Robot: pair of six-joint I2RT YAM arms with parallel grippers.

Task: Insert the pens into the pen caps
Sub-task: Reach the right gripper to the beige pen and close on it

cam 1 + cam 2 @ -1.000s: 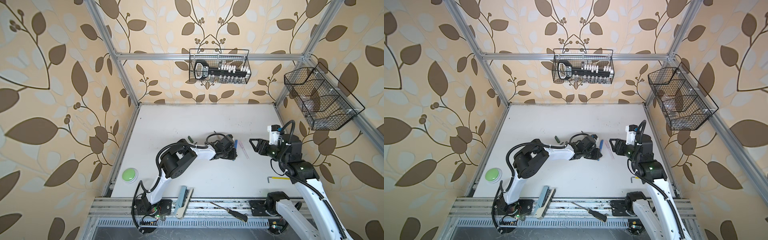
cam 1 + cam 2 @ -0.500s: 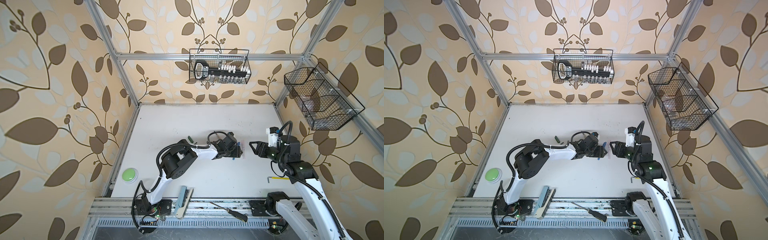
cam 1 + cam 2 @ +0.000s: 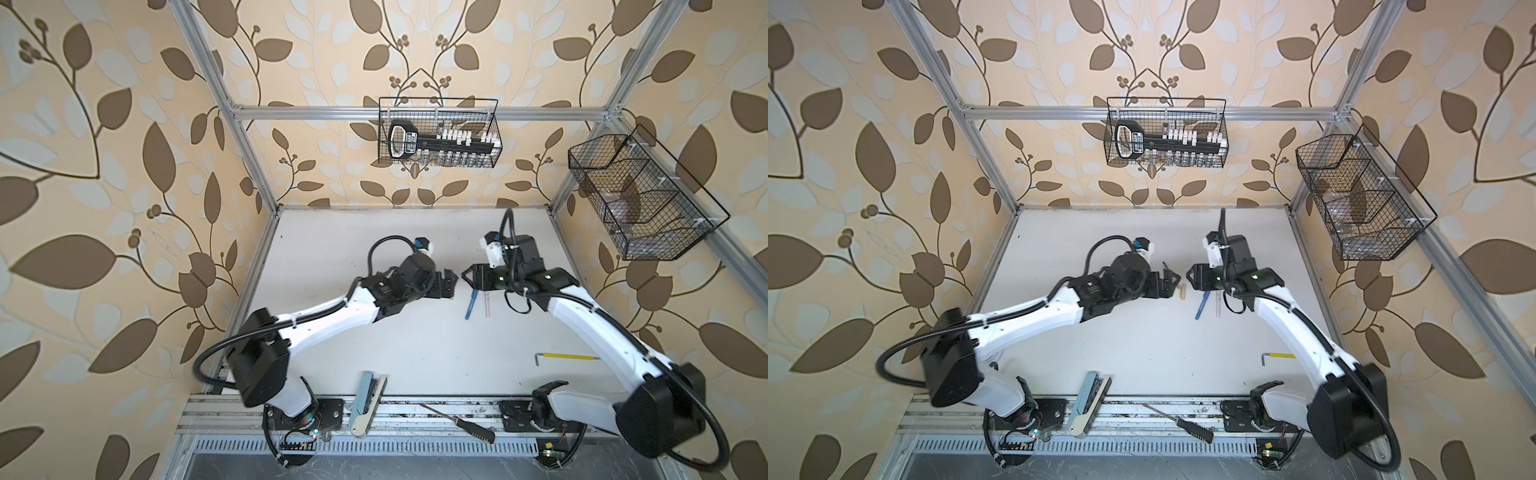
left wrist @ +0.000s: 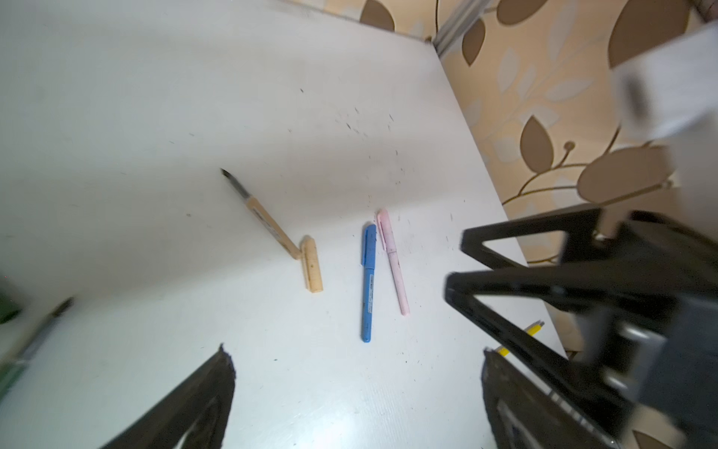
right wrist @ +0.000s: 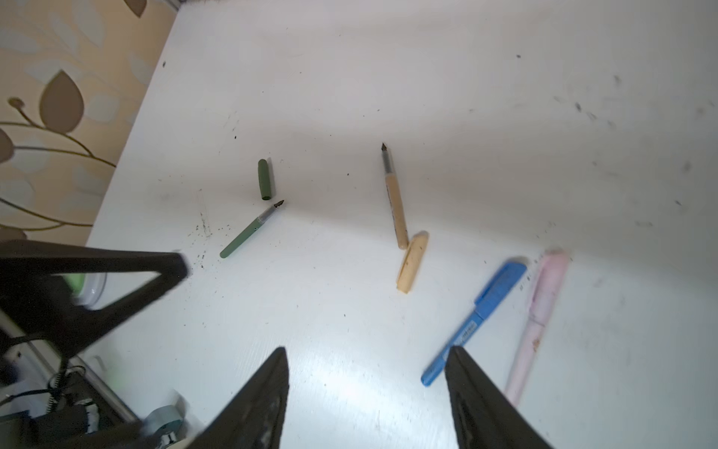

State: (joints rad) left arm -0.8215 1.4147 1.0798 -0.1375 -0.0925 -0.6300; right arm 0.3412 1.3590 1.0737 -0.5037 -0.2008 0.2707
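Observation:
A blue pen (image 4: pixel 368 283) and a pale pink pen (image 4: pixel 393 260) lie side by side on the white table, each with its cap on; both also show in a top view, the blue pen (image 3: pixel 471 305) and the pink pen (image 3: pixel 486 303). The tan pen (image 4: pixel 268 225) lies uncapped, its rear end touching the tan cap (image 4: pixel 312 266). Further left, the green pen (image 5: pixel 248 233) lies bare-tipped near the green cap (image 5: pixel 264 179). My left gripper (image 4: pixel 355 351) hangs open and empty above the table. My right gripper (image 5: pixel 367 350) faces it, open and empty, next to the blue pen.
A yellow hex key (image 3: pixel 565 356) lies at the right front. A black-handled screwdriver (image 3: pixel 457 424) and a pale blue-grey tool (image 3: pixel 368 401) rest on the front rail. Wire baskets hang on the back wall (image 3: pixel 438 137) and the right wall (image 3: pixel 640 199).
My left gripper has opened and let go of the blue pen, which now lies on the table beside the pink one. The right gripper has moved left towards the left gripper.

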